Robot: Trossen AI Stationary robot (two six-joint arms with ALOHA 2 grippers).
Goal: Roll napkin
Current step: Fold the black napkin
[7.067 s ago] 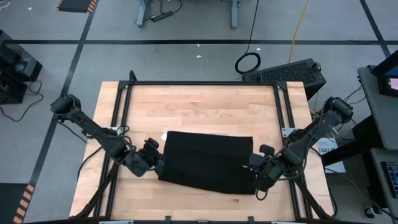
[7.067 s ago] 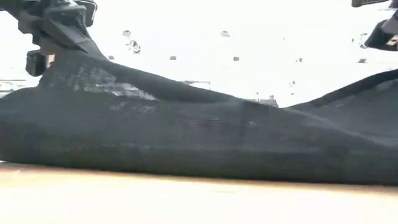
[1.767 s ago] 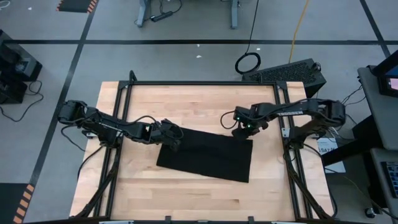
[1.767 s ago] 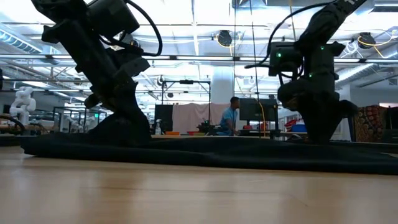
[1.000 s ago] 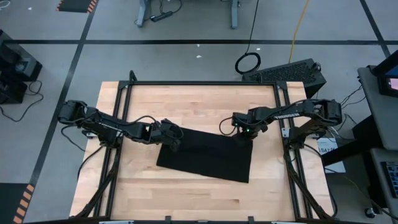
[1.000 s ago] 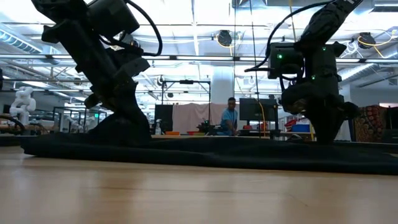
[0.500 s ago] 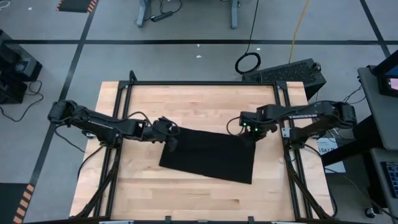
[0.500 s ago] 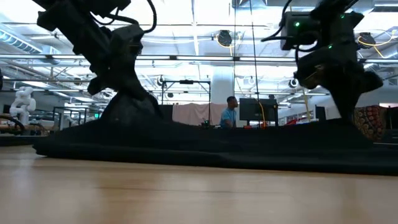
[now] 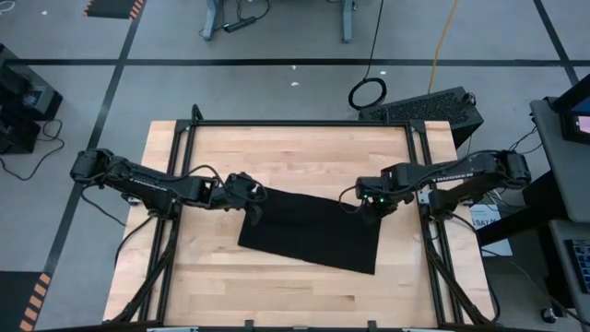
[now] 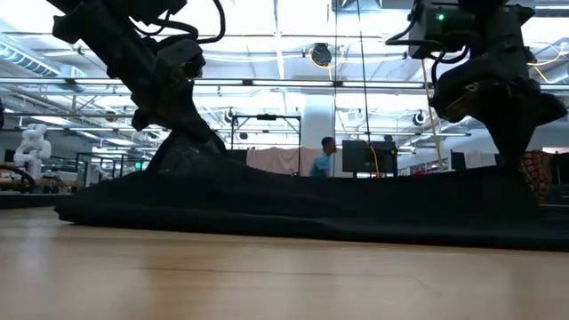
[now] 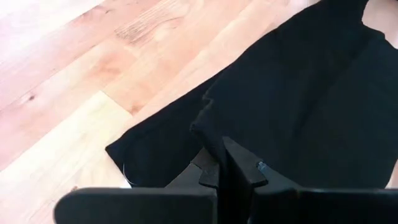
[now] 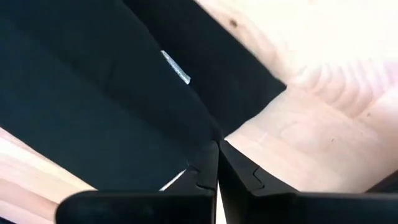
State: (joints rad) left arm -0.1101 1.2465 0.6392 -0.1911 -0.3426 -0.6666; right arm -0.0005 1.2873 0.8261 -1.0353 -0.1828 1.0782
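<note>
The black napkin (image 9: 312, 231) lies on the wooden table, folded, with its far edge lifted at both ends. My left gripper (image 9: 251, 208) is shut on its far left corner. My right gripper (image 9: 371, 208) is shut on its far right corner. A small white tag (image 12: 176, 67) shows on the cloth in the right wrist view. In the low view the napkin (image 10: 293, 213) rises into two peaks under the grippers. My left gripper pinches the napkin's far left corner (image 11: 205, 130) between its two fingers, coming from above and from the table's left. That corner is lifted; the rest lies on the table. My right gripper pinches the napkin's far right corner (image 12: 208, 127) between its two fingers, from above. The corner is lifted off the wood, and the cloth slopes down from it to the table.
A black metal frame (image 9: 184, 138) runs along the table's left, far and right sides. Bare wood (image 9: 295, 152) lies beyond the napkin and in front of it (image 9: 295, 295). A person stands far off in the room behind (image 10: 320, 160).
Both grippers have risen a little with the napkin's far corners and moved toward the table's near edge. The right gripper has also gone toward the right edge. The far edge has lifted into two peaks, and the napkin has slid slightly toward the right.
</note>
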